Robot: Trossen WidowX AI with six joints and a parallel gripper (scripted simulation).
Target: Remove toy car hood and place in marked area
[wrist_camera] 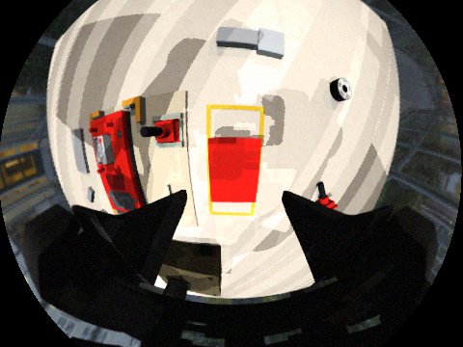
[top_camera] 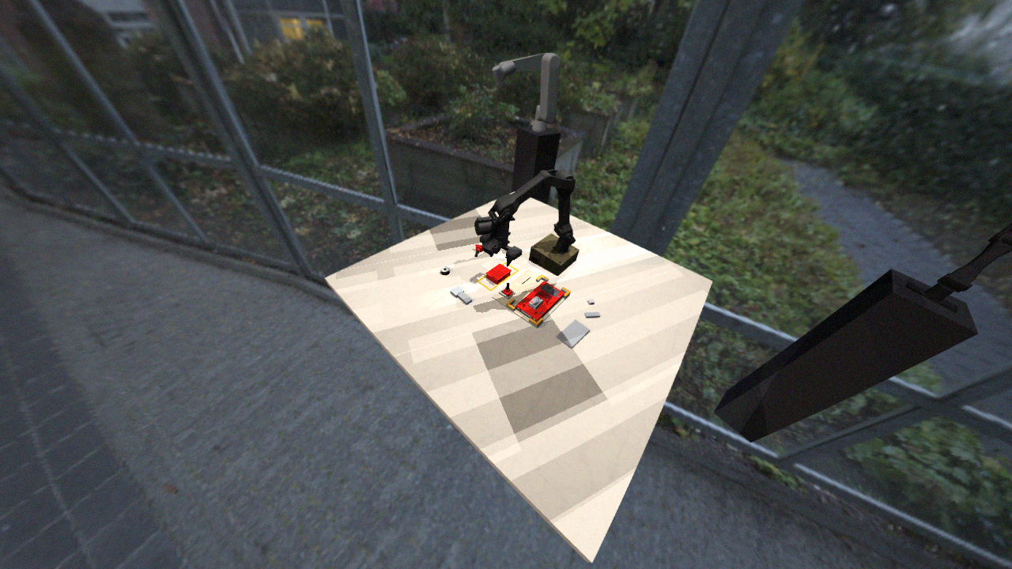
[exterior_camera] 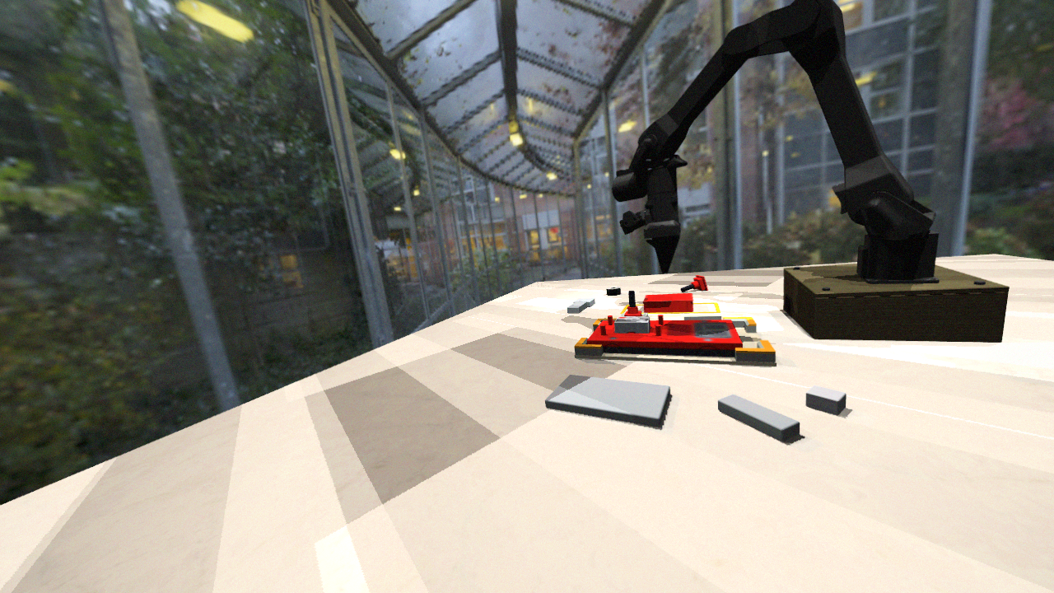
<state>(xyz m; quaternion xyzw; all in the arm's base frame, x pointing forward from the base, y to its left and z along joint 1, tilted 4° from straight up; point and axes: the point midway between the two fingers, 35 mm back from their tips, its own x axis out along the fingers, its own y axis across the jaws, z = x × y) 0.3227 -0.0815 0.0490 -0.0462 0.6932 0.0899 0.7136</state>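
Observation:
The red hood lies flat on the table. In the wrist view it sits between the short ends of the yellow marked outline, nearer the end by my arm's base. Its sides appear right at the long lines; the exact margin there cannot be told. The red toy car lies in its holder beside the area, with a grey block showing on it. My gripper is open and empty above the hood, fingertips apart from it.
A red piece with a black peg stands between car and area. Another red piece lies on the other side. A black wheel, grey blocks and a grey plate lie around.

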